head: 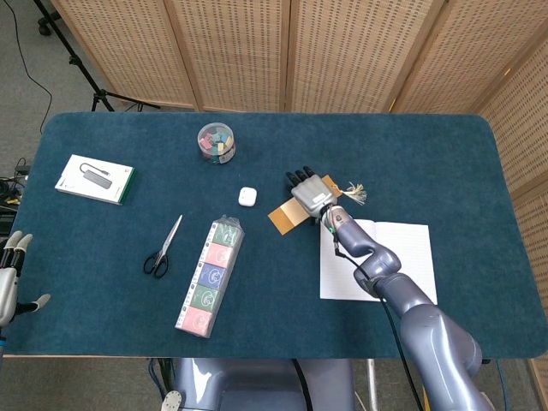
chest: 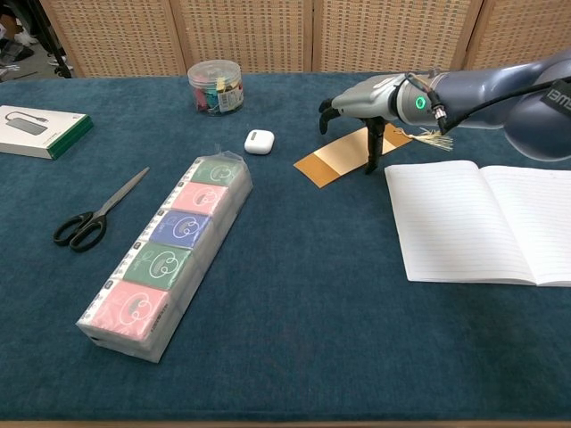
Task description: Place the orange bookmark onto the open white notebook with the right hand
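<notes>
Fingers: on the right hand (chest: 375, 107) the fingers (chest: 369, 153) are seen spread and curved downward over the bookmark, one dark tip set down at the bookmark's near edge; nothing is seen pinched or lifted between them.
Right hand: it is poised above the bookmark's tasselled end, its palm facing down, with the forearm reaching back over the notebook in the head view.
Bookmark: the orange bookmark (chest: 335, 159) is lying flat on the counter (chest: 294, 303), slanted, its pale tassel (chest: 434, 136) trailing out behind the hand; it is just beside the notebook's far left corner and not on it.
Notebook: the white notebook (chest: 486, 221) is lying open with lined pages showing, and nothing is resting on them.
Left hand: the left hand (head: 8, 278) is seen only at the left edge of the head view, off the counter's near corner, fingers apart and nothing held.
Progress: the approach is judged done and a grasp only just being attempted; the bookmark is not yet lifted, so the pinch, the lift, the short carry toward the pages and the release are all left.
Other things: a jar of coloured clips (chest: 215, 86), a small white case (chest: 260, 141), a long pack of tissues (chest: 169, 251), scissors (chest: 94, 214) and a flat box (chest: 40, 130) are spread across the counter's left half, well apart from the bookmark.
</notes>
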